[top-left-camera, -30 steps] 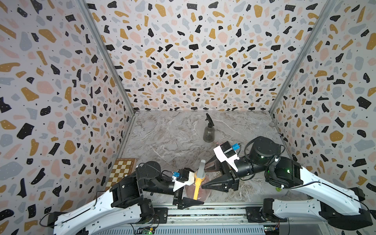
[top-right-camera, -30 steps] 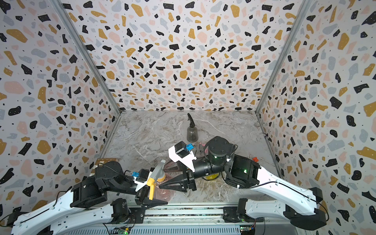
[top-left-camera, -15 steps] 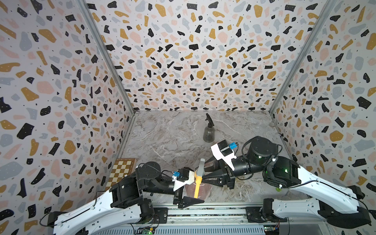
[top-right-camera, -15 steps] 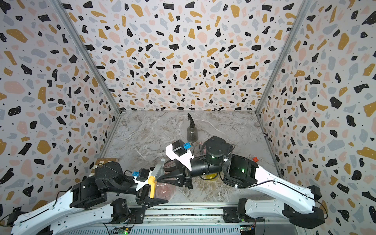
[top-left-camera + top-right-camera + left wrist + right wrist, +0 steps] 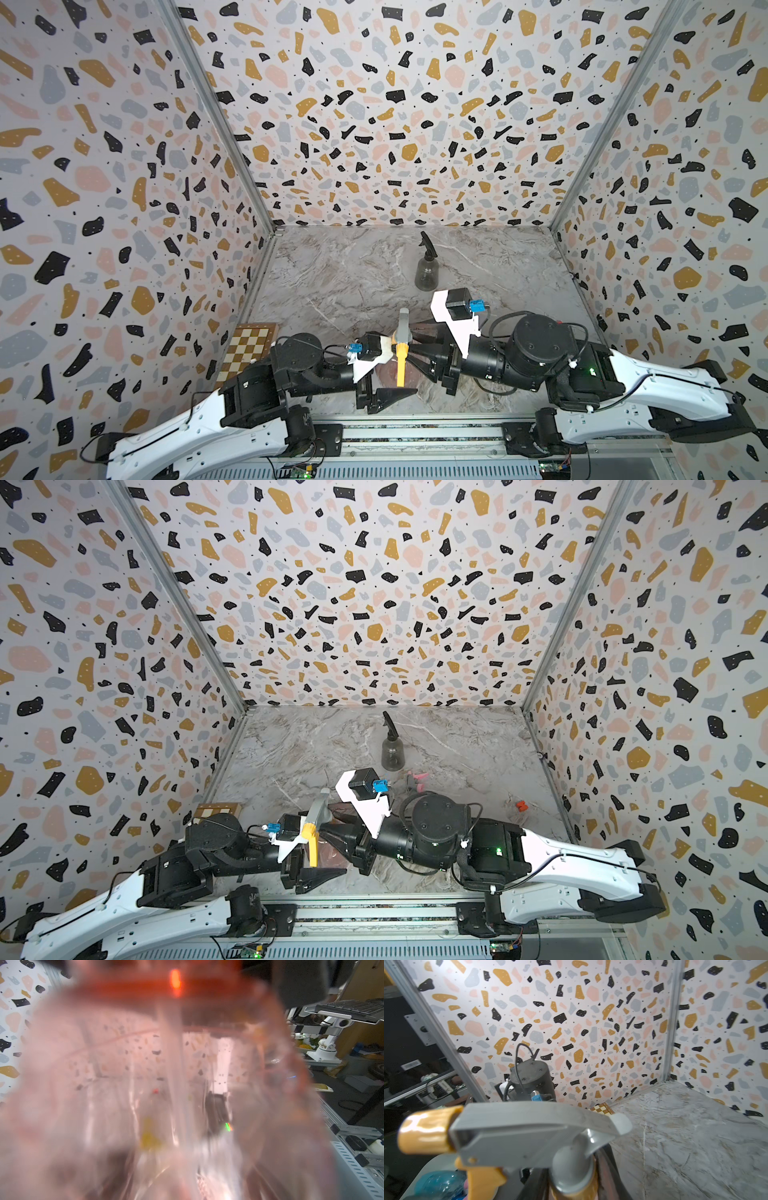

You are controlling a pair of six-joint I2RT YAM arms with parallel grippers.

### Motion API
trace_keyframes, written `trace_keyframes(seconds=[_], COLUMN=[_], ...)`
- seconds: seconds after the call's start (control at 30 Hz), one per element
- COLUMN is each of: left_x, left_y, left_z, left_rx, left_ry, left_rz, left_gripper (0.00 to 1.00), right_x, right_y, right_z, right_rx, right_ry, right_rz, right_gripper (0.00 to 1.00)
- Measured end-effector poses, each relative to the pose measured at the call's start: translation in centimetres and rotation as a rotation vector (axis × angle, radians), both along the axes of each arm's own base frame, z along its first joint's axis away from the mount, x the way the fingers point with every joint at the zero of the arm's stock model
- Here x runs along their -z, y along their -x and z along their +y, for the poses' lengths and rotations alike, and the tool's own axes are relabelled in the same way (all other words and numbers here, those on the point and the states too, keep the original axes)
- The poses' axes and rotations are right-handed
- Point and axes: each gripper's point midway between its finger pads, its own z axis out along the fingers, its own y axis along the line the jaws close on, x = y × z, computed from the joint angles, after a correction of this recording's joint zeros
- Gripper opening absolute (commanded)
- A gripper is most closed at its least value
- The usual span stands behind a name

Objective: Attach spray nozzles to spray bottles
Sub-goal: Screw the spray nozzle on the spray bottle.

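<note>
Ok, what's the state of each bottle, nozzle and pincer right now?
dark grey bottle: upright, black nozzle fitted.
pink bottle: gripped by left pincer.
grey-and-orange nozzle: sitting on the pink bottle's neck.
right pincer: closed on that nozzle's collar.
grey-and-pink nozzle: lying loose on table.

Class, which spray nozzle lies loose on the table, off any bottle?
The grey-and-pink nozzle: the black nozzle tops the smoky bottle, the grey-and-orange nozzle sits on the pink bottle.
</note>
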Motion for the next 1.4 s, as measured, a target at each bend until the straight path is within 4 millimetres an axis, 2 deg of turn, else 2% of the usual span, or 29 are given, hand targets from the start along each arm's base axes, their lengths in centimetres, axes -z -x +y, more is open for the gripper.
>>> trace_keyframes(seconds=[0.07, 0.2, 0.3, 0.43, 0.57, 0.67, 0.8, 0.97, 1.4], left_x=[0.0, -0.1, -0.3, -0.7, -0.7, -0.7, -0.8, -0.8, -0.1], left_y=[-0.1, -0.1, 0.1, 1.0, 2.9, 4.3, 5.6, 6.5, 6.4], left_z=[0.0, 0.0, 0.1, 0.4, 0.3, 0.3, 0.3, 0.4, 0.3], left_rx=[-0.008, -0.007, 0.007, 0.054, 0.164, 0.247, 0.328, 0.38, 0.379], left_ry=[0.0, 0.003, 0.012, 0.026, 0.027, 0.029, 0.025, 0.018, -0.009], left_rz=[0.005, 0.004, -0.011, -0.016, 0.001, 0.014, 0.033, 0.047, 0.066], left_gripper=[0.0, 0.0, 0.0, 0.0, 0.0, 0.0, 0.0, 0.0, 0.0], right_x=[0.0, -0.6, -0.6, -1.4, -2.6, -2.7, -2.2, -0.8, -1.0], right_y=[-0.3, 0.0, 1.3, 3.0, 1.9, 1.8, 3.4, 4.0, 4.8], right_z=[-0.1, -0.8, -1.5, -3.5, -5.8, -6.2, -5.8, -4.1, -2.7], right_rx=[0.031, 0.025, -0.042, -0.171, -0.248, -0.32, -0.45, -0.537, -0.618], right_ry=[0.001, -0.007, 0.014, 0.005, -0.032, -0.038, -0.031, 0.003, -0.024], right_rz=[0.006, -0.01, -0.045, -0.081, -0.106, -0.106, -0.095, -0.056, -0.024], right_gripper=[0.26, 0.54, 0.62, 0.64, 0.63, 0.62, 0.6, 0.55, 0.45])
